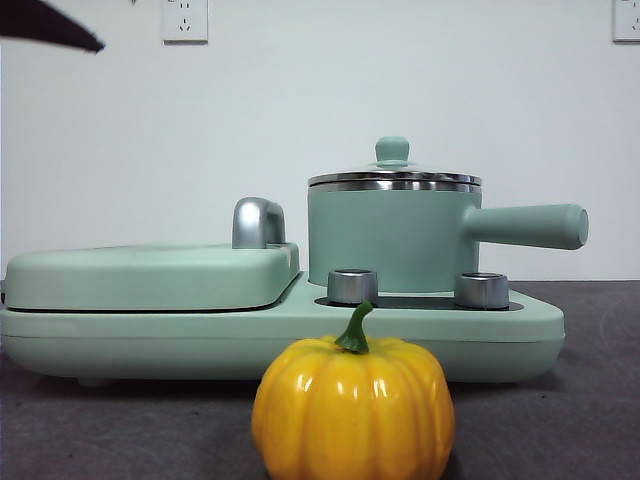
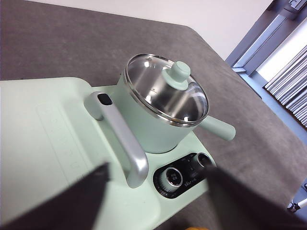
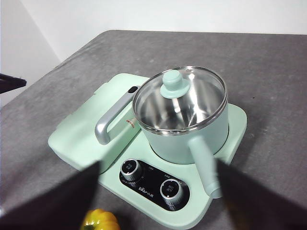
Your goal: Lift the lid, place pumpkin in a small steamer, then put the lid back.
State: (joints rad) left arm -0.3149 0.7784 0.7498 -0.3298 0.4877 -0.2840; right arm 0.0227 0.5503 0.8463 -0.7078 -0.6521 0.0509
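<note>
Glossy yellow-orange ribbed pumpkin (image 1: pixel 352 412) with curved green stem, on grey counter (image 1: pixel 580 400), at 6 o'clock of lidded mint-green small steamer (image 1: pixel 390 235), left pincer (image 2: pixel 156 203) and right pincer (image 3: pixel 156 201) both spread open, empty.

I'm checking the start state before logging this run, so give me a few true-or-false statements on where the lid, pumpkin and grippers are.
1. The lid sits on the small steamer. True.
2. The pumpkin is inside the steamer. False: it stands on the table in front of the appliance base.
3. The left gripper holds the lid's knob. False: its jaws are open and apart from it.
4. The right gripper is open and holds nothing. True.
</note>
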